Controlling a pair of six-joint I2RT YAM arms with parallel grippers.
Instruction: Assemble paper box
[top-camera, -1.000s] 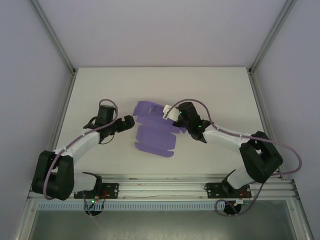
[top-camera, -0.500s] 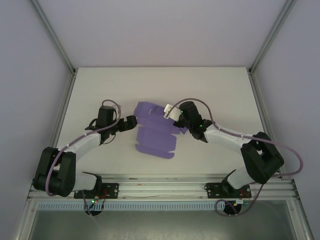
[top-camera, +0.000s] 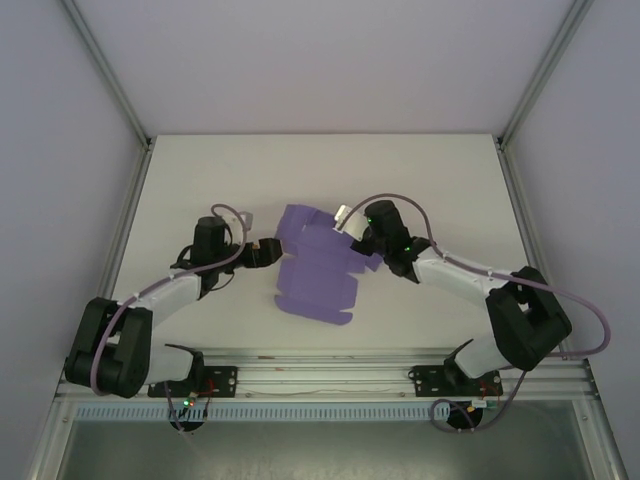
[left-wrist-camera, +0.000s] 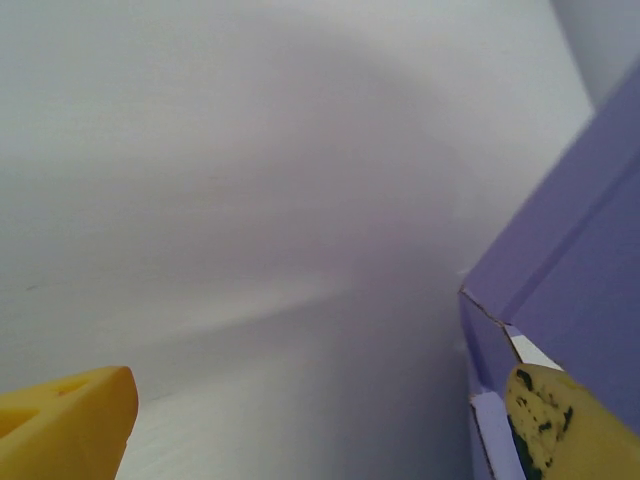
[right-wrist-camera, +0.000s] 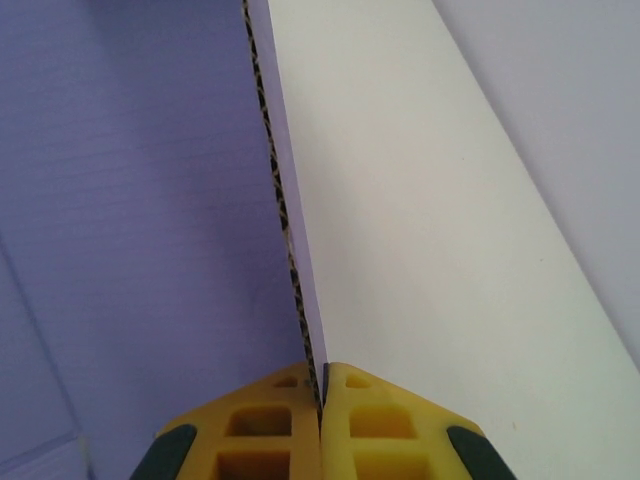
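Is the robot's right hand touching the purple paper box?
Touching. The right wrist view shows the right hand pinched shut on the edge of the paper box, with the card running straight down between its yellow fingers.

The overhead camera sat high above the near edge of the table (top-camera: 200, 180), looking down on all of it from a distance. The left wrist camera hung low and very near, facing across the tabletop with the paper box (left-wrist-camera: 560, 270) at its right side. The right wrist camera looked along the box's edge, almost touching it. All three views shared the box and the table.
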